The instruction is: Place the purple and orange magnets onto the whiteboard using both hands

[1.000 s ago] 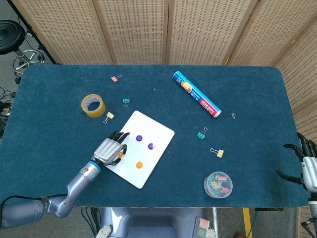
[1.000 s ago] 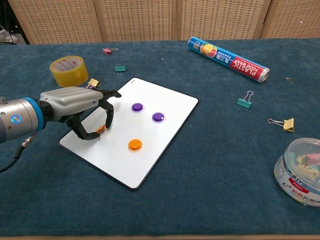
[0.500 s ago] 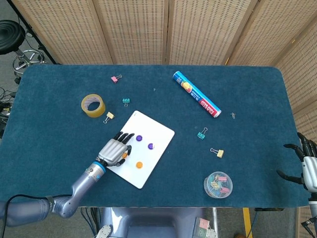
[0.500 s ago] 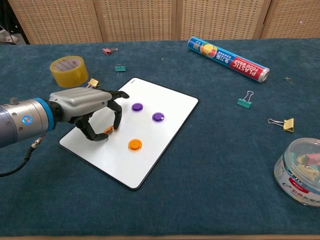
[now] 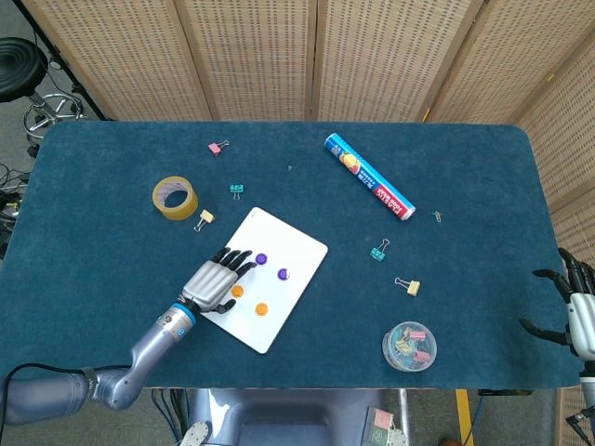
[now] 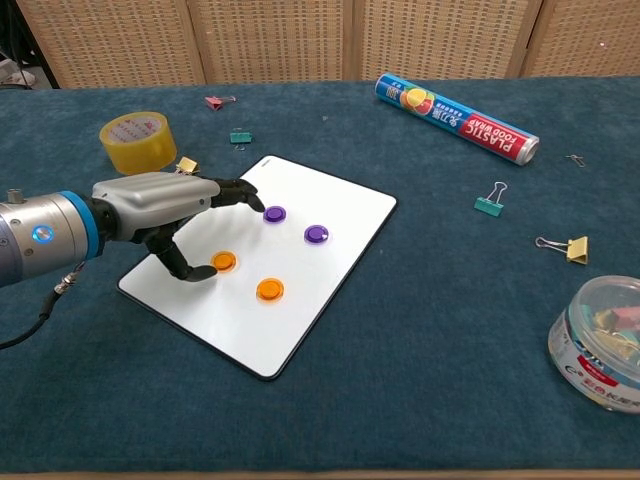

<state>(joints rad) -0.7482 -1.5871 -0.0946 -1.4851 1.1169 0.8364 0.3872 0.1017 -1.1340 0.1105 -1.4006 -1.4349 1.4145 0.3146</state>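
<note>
My left hand hovers over the whiteboard's near-left corner, fingers spread and empty; an orange magnet lies just beneath them on the whiteboard, my right hand idle, open, well apart

Left hand covers whiteboard left edge; tape roll close behind; right side open felt.

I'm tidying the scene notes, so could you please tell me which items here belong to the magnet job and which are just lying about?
Job:
flat white rectangular whiteboard
two round purple magnets
two round orange magnets
left hand

Lying about:
yellow tape roll
blue plastic-wrap tube
scattered binder clips
clear round tub of clips
</note>
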